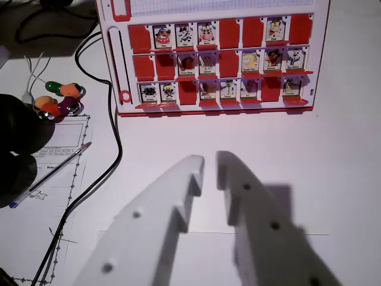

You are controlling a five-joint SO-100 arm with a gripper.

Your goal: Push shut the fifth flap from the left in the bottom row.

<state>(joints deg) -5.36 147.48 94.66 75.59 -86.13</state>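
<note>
I'm looking down on my gripper [209, 168], two chunky white plastic fingers [161, 220] showing a matte printed finish. Each is carrying a stepped notch on its inner edge near the tip, and small dark screw holes are dotting both, running toward six o'clock.

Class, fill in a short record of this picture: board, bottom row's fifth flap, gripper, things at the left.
board: red game board, three rows of flaps, on a white table
bottom row, fifth flap from left: upright, showing a picture card
gripper: white gripper, short of the board, touching nothing
left side: pen, black cable, coloured pieces
</note>
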